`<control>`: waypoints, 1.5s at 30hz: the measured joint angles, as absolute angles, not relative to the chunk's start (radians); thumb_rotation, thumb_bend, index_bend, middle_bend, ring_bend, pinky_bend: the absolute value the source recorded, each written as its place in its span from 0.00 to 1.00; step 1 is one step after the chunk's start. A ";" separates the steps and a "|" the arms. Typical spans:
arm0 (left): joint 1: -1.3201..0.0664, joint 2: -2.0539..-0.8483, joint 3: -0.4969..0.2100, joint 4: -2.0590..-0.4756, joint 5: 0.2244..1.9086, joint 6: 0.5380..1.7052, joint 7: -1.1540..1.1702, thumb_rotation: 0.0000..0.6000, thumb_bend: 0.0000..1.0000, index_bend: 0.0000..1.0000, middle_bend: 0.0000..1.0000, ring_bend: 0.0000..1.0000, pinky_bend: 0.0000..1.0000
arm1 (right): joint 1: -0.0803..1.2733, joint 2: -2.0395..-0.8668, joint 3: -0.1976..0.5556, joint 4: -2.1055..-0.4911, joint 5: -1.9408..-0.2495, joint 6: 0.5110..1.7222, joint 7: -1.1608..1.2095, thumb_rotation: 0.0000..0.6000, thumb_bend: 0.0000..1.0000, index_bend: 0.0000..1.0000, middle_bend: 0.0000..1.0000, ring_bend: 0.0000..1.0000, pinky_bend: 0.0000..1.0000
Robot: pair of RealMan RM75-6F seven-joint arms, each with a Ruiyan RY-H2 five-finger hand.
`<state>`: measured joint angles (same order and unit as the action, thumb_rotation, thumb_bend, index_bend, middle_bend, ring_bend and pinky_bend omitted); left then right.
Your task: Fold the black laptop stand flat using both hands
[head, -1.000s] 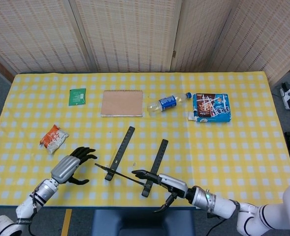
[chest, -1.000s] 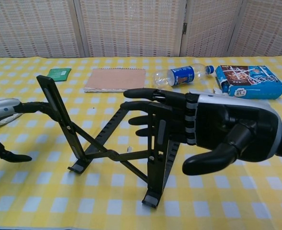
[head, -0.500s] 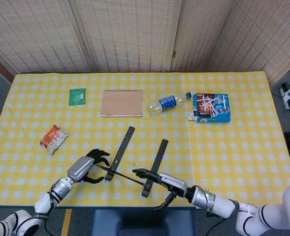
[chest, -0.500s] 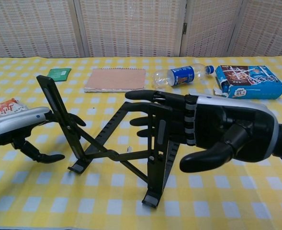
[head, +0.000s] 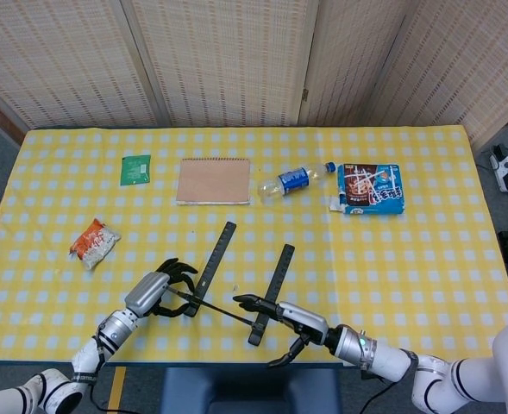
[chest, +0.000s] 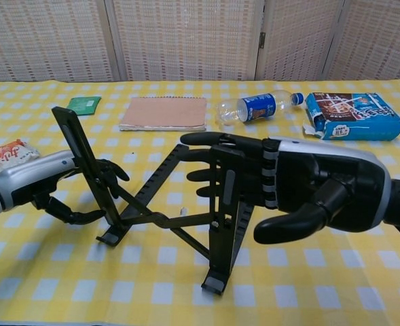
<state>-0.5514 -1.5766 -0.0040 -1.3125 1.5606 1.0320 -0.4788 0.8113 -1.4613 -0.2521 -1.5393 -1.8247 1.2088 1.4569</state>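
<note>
Left robot hand half closed, right spread: left (chest: 47,180), right (chest: 301,187) fingers against laptop stand (chest: 166,204) arms.

stand (head: 241,291) on table (head: 443,259) between my left hand (head: 157,291) and right hand (head: 284,321) | notebook (head: 213,181), bottle (head: 294,180), box (head: 372,189) behind it | packets (head: 94,241) to its left

Black laptop stand (chest: 162,207), unfolded, upright near table's front edge.
</note>
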 measured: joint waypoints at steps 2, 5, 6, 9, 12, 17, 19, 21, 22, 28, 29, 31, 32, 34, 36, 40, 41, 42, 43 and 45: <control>-0.546 -1.586 -0.003 -1.305 1.556 1.042 -0.482 1.00 0.40 0.51 0.28 0.18 0.00 | 0.810 -1.464 -0.253 -1.534 -1.825 1.210 1.462 0.97 0.15 0.00 0.00 0.00 0.00; -0.539 -1.596 0.000 -1.299 1.552 1.053 -0.485 1.00 0.40 0.52 0.29 0.19 0.00 | 0.808 -1.467 -0.255 -1.526 -1.827 1.211 1.468 0.97 0.15 0.00 0.00 0.00 0.00; -0.538 -1.597 0.002 -1.299 1.552 1.054 -0.485 1.00 0.40 0.52 0.29 0.19 0.00 | 0.807 -1.467 -0.255 -1.525 -1.827 1.212 1.470 0.97 0.15 0.00 0.00 0.00 0.00; -0.537 -1.602 0.005 -1.303 1.549 1.056 -0.483 1.00 0.40 0.52 0.29 0.18 0.00 | 0.806 -1.468 -0.256 -1.521 -1.829 1.214 1.474 0.96 0.15 0.00 0.00 0.00 0.00; -0.536 -1.604 0.005 -1.311 1.545 1.058 -0.482 1.00 0.40 0.52 0.29 0.18 0.00 | 0.804 -1.471 -0.258 -1.517 -1.830 1.215 1.479 0.96 0.15 0.00 0.00 0.00 0.00; -0.535 -1.610 0.002 -1.322 1.534 1.058 -0.472 1.00 0.40 0.52 0.29 0.18 0.00 | 0.804 -1.471 -0.258 -1.511 -1.830 1.217 1.486 0.97 0.15 0.00 0.00 0.00 0.00; -0.534 -1.613 -0.001 -1.323 1.527 1.058 -0.468 1.00 0.40 0.52 0.29 0.18 0.00 | 0.804 -1.470 -0.258 -1.509 -1.832 1.218 1.489 0.97 0.15 0.00 0.00 0.00 0.00; -0.531 -1.619 -0.004 -1.324 1.517 1.059 -0.456 1.00 0.40 0.53 0.29 0.18 0.00 | 0.803 -1.470 -0.259 -1.505 -1.834 1.221 1.492 0.96 0.15 0.00 0.00 0.00 0.00; -0.530 -1.622 -0.006 -1.324 1.512 1.059 -0.450 1.00 0.40 0.53 0.29 0.18 0.00 | 0.803 -1.470 -0.259 -1.504 -1.834 1.221 1.494 0.96 0.15 0.00 0.00 0.00 0.00; -0.518 -1.633 -0.014 -1.332 1.487 1.065 -0.425 1.00 0.40 0.55 0.29 0.18 0.00 | 0.803 -1.473 -0.261 -1.494 -1.836 1.222 1.505 0.97 0.15 0.00 0.00 0.00 0.00; -0.516 -1.634 -0.014 -1.334 1.483 1.066 -0.420 1.00 0.40 0.55 0.30 0.19 0.00 | 0.803 -1.474 -0.262 -1.492 -1.836 1.222 1.507 0.97 0.15 0.00 0.00 0.00 0.00; -0.512 -1.637 -0.016 -1.337 1.476 1.069 -0.410 1.00 0.40 0.56 0.30 0.19 0.00 | 0.804 -1.475 -0.263 -1.490 -1.839 1.223 1.510 0.97 0.15 0.00 0.00 0.00 0.00; -0.509 -1.639 -0.018 -1.340 1.470 1.070 -0.404 1.00 0.40 0.56 0.30 0.19 0.00 | 0.804 -1.476 -0.264 -1.489 -1.841 1.224 1.512 0.97 0.15 0.00 0.00 0.00 0.00; -0.506 -1.642 -0.021 -1.346 1.462 1.071 -0.399 1.00 0.40 0.56 0.30 0.19 0.00 | 0.805 -1.477 -0.265 -1.487 -1.843 1.225 1.513 0.97 0.15 0.00 0.00 0.00 0.00; -0.504 -1.644 -0.025 -1.348 1.456 1.071 -0.395 1.00 0.40 0.56 0.30 0.19 0.00 | 0.805 -1.477 -0.265 -1.486 -1.843 1.225 1.514 0.97 0.15 0.00 0.00 0.00 0.00; -0.501 -1.648 -0.030 -1.349 1.448 1.071 -0.387 1.00 0.40 0.56 0.30 0.19 0.00 | 0.805 -1.479 -0.265 -1.483 -1.841 1.224 1.515 0.96 0.15 0.00 0.00 0.00 0.00; -0.500 -1.649 -0.031 -1.348 1.447 1.072 -0.384 1.00 0.40 0.56 0.30 0.19 0.00 | 0.805 -1.479 -0.265 -1.483 -1.841 1.224 1.515 0.97 0.15 0.00 0.00 0.00 0.00; -0.499 -1.650 -0.032 -1.347 1.446 1.072 -0.383 1.00 0.40 0.56 0.30 0.19 0.00 | 0.806 -1.479 -0.265 -1.483 -1.841 1.224 1.515 0.97 0.15 0.00 0.00 0.00 0.00; -0.499 -1.650 -0.032 -1.346 1.445 1.072 -0.382 1.00 0.40 0.56 0.30 0.19 0.00 | 0.806 -1.480 -0.265 -1.482 -1.841 1.223 1.516 0.97 0.15 0.00 0.00 0.00 0.00; -0.497 -1.651 -0.032 -1.344 1.444 1.073 -0.380 1.00 0.41 0.56 0.30 0.19 0.00 | 0.806 -1.482 -0.265 -1.481 -1.841 1.222 1.517 0.97 0.15 0.00 0.00 0.00 0.00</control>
<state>-0.4973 -1.6510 -0.0324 -1.3440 1.4445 1.0728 -0.3803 0.8061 -1.4819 -0.2654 -1.4808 -1.8407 1.2217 1.5169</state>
